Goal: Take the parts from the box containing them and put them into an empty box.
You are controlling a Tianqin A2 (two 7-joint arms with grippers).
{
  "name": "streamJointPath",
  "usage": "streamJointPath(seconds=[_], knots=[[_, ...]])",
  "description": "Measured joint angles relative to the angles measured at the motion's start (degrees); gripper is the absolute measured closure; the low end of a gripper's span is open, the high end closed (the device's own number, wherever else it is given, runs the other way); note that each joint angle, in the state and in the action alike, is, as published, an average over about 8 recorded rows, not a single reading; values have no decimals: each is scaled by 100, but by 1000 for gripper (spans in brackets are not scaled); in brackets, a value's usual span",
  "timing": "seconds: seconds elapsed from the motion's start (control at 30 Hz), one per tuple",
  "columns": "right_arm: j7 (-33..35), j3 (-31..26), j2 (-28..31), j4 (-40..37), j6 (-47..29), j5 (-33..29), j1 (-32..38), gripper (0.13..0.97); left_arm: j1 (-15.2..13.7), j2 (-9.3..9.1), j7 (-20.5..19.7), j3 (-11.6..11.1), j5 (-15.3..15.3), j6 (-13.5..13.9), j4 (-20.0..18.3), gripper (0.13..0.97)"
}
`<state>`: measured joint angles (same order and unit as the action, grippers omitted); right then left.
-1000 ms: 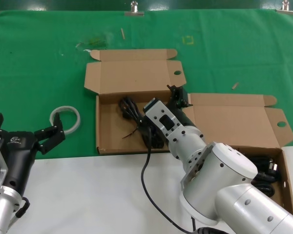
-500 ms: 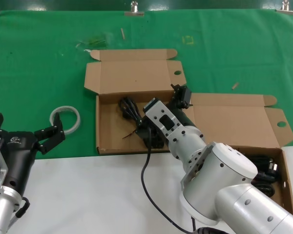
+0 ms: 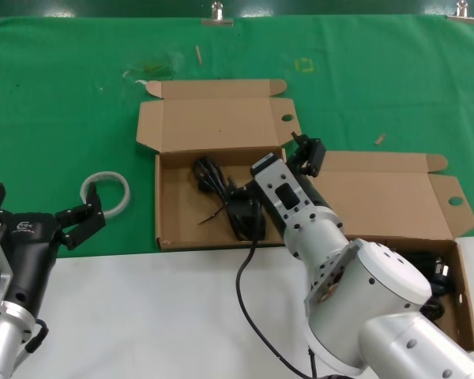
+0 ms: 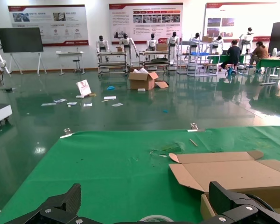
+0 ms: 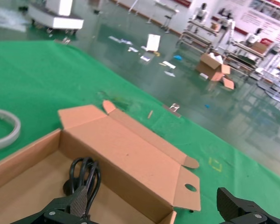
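the left gripper point(image 3: 73, 223) is idling with jaws spread near the white tape ring point(image 3: 106, 192). a delivered cord point(image 3: 235, 207) is lying in the receiving box point(image 3: 164, 207). the right gripper point(image 3: 304, 152), jaws spread and empty, is hovering toward the source box point(image 3: 463, 304).

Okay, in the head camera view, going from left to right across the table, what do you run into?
Left gripper → white tape ring → box on the left holding black power cords → right gripper → box on the right, with more cords at its near right corner.
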<state>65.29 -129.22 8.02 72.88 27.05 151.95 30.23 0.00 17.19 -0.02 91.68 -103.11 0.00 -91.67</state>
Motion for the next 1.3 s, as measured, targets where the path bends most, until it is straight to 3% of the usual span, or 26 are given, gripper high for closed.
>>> streamJointPath(seconds=[1.3], knots=[[-3784,2176,0,1090,-1568,-2830,-1753,129,0,0,2,0,-1,0,0,132]])
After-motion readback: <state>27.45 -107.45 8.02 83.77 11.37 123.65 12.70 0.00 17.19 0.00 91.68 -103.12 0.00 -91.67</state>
